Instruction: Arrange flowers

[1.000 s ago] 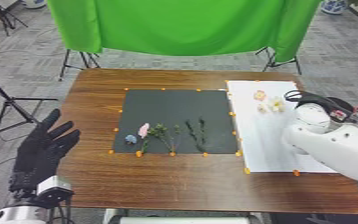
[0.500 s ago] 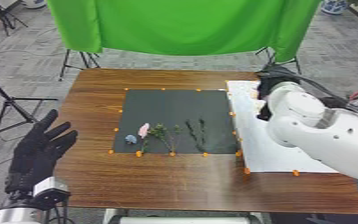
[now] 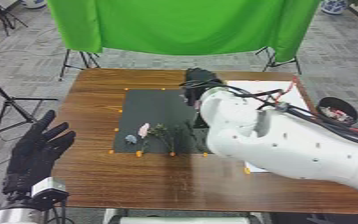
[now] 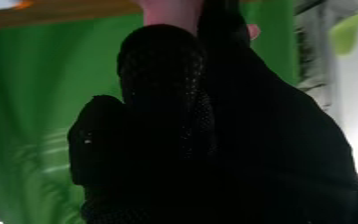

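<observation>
In the head view my right hand (image 3: 198,80) is over the far right part of the dark mat (image 3: 158,107). In the right wrist view, a pink flower (image 4: 171,14) is pinched at the fingertips of my right hand (image 4: 171,110); its stem is hidden. Near the mat's front edge lie a small blue flower (image 3: 130,139), a pale pink flower (image 3: 143,130) and green sprigs (image 3: 162,136). Dark stems beside them are partly covered by the right arm. At the table's left edge, my left hand (image 3: 44,149) has its fingers straight, holding nothing.
The white sheet (image 3: 238,90) lies on the right of the brown table (image 3: 140,185), mostly under the right arm. Orange markers line the mat's edges. A dark round container (image 3: 337,110) stands at the right. A green cloth (image 3: 184,25) hangs behind the table.
My right hand has moved left from over the white sheet to the dark mat's far right part. The left hand has barely moved.
</observation>
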### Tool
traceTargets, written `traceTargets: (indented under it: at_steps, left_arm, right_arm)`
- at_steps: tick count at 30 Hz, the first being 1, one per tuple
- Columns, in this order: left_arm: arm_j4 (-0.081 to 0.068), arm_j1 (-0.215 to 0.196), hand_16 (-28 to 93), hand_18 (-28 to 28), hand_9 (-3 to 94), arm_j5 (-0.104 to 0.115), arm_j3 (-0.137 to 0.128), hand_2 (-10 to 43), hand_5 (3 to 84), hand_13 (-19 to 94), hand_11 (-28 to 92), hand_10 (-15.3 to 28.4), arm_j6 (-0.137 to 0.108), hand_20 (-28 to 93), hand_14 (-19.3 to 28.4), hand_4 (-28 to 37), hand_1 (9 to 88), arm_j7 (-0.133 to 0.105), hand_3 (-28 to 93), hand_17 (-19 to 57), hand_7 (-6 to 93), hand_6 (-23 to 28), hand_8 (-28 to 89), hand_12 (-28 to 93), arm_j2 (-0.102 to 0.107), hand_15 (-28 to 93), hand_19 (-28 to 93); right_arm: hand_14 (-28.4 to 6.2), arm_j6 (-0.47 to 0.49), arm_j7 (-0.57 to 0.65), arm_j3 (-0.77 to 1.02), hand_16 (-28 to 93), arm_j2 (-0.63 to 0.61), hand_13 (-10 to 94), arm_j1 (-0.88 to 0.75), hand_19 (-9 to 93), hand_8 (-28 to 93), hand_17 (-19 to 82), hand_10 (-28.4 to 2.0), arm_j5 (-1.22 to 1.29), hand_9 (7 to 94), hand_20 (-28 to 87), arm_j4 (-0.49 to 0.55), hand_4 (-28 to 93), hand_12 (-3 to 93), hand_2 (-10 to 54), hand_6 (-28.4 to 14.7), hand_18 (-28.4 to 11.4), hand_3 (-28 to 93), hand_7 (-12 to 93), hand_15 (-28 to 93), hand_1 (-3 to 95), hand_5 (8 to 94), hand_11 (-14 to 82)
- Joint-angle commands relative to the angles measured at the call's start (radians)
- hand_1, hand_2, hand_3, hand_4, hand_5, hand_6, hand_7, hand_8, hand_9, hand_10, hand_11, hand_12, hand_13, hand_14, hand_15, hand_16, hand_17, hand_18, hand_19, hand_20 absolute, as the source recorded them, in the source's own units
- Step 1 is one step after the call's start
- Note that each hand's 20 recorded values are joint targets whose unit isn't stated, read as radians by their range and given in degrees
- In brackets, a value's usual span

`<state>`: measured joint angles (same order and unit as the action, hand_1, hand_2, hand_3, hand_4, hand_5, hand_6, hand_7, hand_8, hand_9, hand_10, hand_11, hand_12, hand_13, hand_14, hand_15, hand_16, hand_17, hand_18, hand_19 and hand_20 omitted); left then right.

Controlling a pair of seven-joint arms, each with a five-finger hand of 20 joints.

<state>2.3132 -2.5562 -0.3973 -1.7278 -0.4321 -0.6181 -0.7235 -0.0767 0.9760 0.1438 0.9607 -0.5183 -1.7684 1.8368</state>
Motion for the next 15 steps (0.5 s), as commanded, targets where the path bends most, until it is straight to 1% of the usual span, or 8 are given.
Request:
traceTargets:
  at_steps: [1, 2, 3, 4, 6, 8, 13, 15]
  left_arm:
    - [0.003, -0.017, -12, 28.4, 30.2, 0.007, -0.002, 6.7, 33.6, 21, 26, 18.8, -0.001, 0, 27.4, -20.7, 28.9, -0.002, 62, -7.6, 7.8, 8.1, -7, 12, 0.007, 56, 53]
    - [0.004, -0.017, -12, 28.4, 30.2, 0.004, -0.002, 6.7, 33.6, 21, 26, 18.8, 0.001, 0, 27.4, -20.7, 28.9, 0.003, 62, -7.6, 7.8, 8.1, -7, 11, 0.003, 56, 53]
    - [0.004, -0.022, -12, 28.4, 30.2, 0.011, -0.002, 6.7, 33.6, 21, 26, 18.9, -0.001, 0, 27.4, -20.7, 28.9, -0.008, 62, -7.6, 7.8, 8.1, -7, 11, 0.012, 56, 53]
    - [0.000, -0.010, -12, 28.4, 30.2, 0.002, -0.002, 6.7, 33.6, 21, 26, 18.9, 0.006, 0, 27.4, -20.7, 28.9, 0.007, 62, -7.6, 7.7, 8.1, -7, 11, 0.006, 56, 53]
    - [-0.002, 0.000, -12, 28.4, 30.2, -0.003, -0.001, 6.7, 33.6, 21, 26, 18.9, 0.008, 0, 27.4, -20.7, 28.9, 0.017, 62, -7.6, 7.8, 8.1, -7, 11, 0.003, 56, 53]
    - [-0.002, 0.003, -12, 28.4, 30.2, -0.005, 0.003, 6.7, 33.6, 21, 26, 18.9, 0.010, 0, 27.4, -20.7, 29.0, 0.017, 62, -7.6, 7.7, 8.1, -7, 11, 0.000, 56, 53]
    - [-0.005, 0.018, -12, 28.4, 30.3, -0.023, 0.004, 6.7, 33.6, 21, 26, 19.1, 0.024, 0, 27.4, -20.7, 29.0, 0.038, 62, -7.6, 7.7, 8.1, -7, 11, -0.011, 56, 53]
    - [-0.007, 0.025, -12, 28.4, 30.3, -0.018, 0.008, 6.7, 33.6, 21, 26, 19.1, 0.020, 0, 27.4, -20.7, 29.0, 0.034, 62, -7.6, 7.7, 8.1, -7, 11, -0.006, 56, 53]
  right_arm:
    - [-3.1, 0.019, 0.001, -0.055, 18, 0.143, 92, -0.015, 93, 9, 64, -7.0, -0.020, 92.0, 29, -0.020, -28, 29.7, -9.5, -0.3, -11.6, 71, 26, 52, 62.5, 79.1, 5.6]
    - [-3.1, 0.010, 0.004, -0.066, 18, 0.150, 92, -0.012, 93, 9, 64, -6.9, -0.019, 92.1, 29, -0.024, -28, 29.6, -9.5, -0.3, -11.6, 71, 26, 52, 62.5, 79.0, 5.6]
    - [-3.1, 0.015, 0.005, -0.069, 18, 0.157, 92, -0.012, 93, 9, 64, -6.9, -0.021, 92.0, 29, -0.028, -28, 29.7, -9.5, -0.2, -11.6, 71, 26, 52, 62.4, 79.0, 5.6]
    - [-3.1, 0.013, 0.008, -0.073, 18, 0.162, 92, -0.011, 93, 9, 64, -6.9, -0.020, 92.1, 29, -0.033, -28, 29.6, -9.5, -0.3, -11.6, 71, 26, 52, 62.4, 79.0, 5.6]
    - [-3.1, 0.011, 0.011, -0.077, 18, 0.176, 92, -0.014, 93, 9, 64, -6.9, -0.022, 92.1, 29, -0.046, -28, 29.6, -9.5, -0.2, -11.5, 71, 26, 52, 62.5, 79.0, 5.5]
    - [-3.1, 0.006, 0.011, -0.096, 18, 0.188, 92, -0.001, 93, 9, 64, -7.0, -0.025, 91.9, 29, -0.059, -28, 29.7, -9.5, -0.2, -11.5, 71, 26, 52, 62.5, 79.0, 5.6]
    - [-3.1, -0.015, 0.027, -0.140, 18, 0.207, 92, 0.031, 93, 8, 64, -6.9, -0.038, 92.0, 30, -0.091, -28, 29.6, -9.5, -0.1, -11.5, 71, 27, 52, 62.5, 78.8, 5.6]
    - [-3.1, -0.019, 0.031, -0.155, 18, 0.212, 92, 0.041, 93, 8, 63, -7.0, -0.049, 92.0, 30, -0.101, -28, 29.6, -9.5, -0.1, -11.6, 71, 27, 52, 62.5, 78.7, 5.6]
